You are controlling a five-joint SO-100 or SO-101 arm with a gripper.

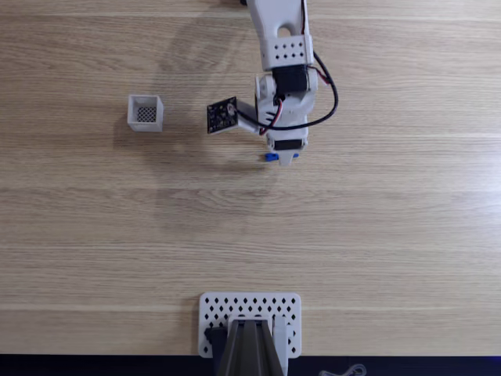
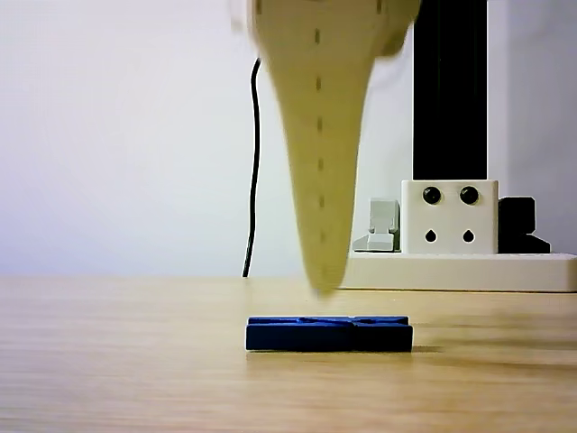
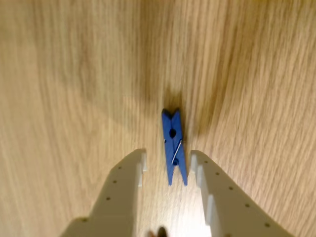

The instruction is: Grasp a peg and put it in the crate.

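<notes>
Partly open, the end effector [image 3: 169, 163] hangs low over the wooden counter [image 3: 64, 89], its two pale fingers [image 3: 126, 182] flanking one end of the peg [image 3: 174, 145] in the wrist view without touching it. That peg is a slim, bright blue clothespin with a small metal spring at its middle, lying flat on the counter. From the fixed view only a blue sliver of it [image 1: 271, 157] peeks out under the arm, and the little white crate [image 1: 145, 113] with its dark mesh floor sits well off to the left.
</notes>
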